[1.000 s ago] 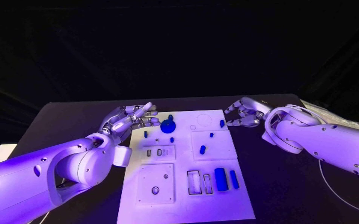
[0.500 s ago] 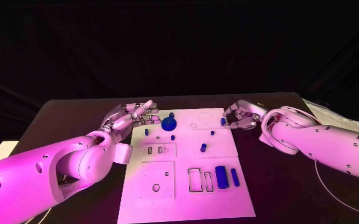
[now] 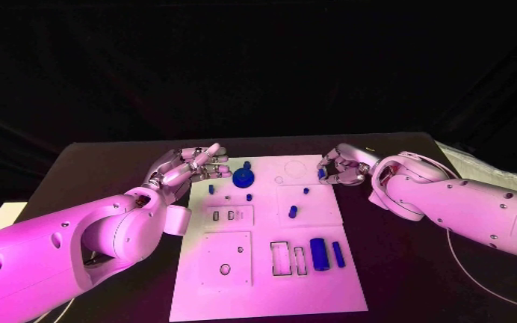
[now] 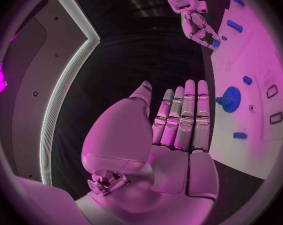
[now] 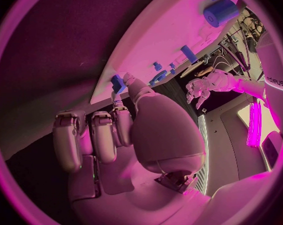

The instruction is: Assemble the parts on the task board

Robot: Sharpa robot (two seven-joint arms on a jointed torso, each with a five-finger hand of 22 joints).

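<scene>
The robot's right hand [image 3: 343, 167] pinches a small blue plastic peg [image 3: 321, 174] (likely light, stiff, slippery) at the white task board [image 3: 270, 293]'s edge, while its left hand [image 3: 192, 167] hovers with fingers released.

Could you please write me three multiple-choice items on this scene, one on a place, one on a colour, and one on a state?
1. Where does the round blue gear part stand on the white rectangular task board?
A. near its far edge
B. at its near edge
C. off it, on the black table

2. What colour are the small parts on the board?
A. red
B. blue
C. yellow

3. How is the left robot hand?
A. gripping the gear
B. closed in a fist
C. open, fingers straight, holding nothing

Answers: 1 A, the head view shows the gear in the board's far part; 2 B, every piece, such as the large blue cylinder, is blue; 3 C, the left wrist view shows straight fingers beside the board, with nothing in them.
</scene>
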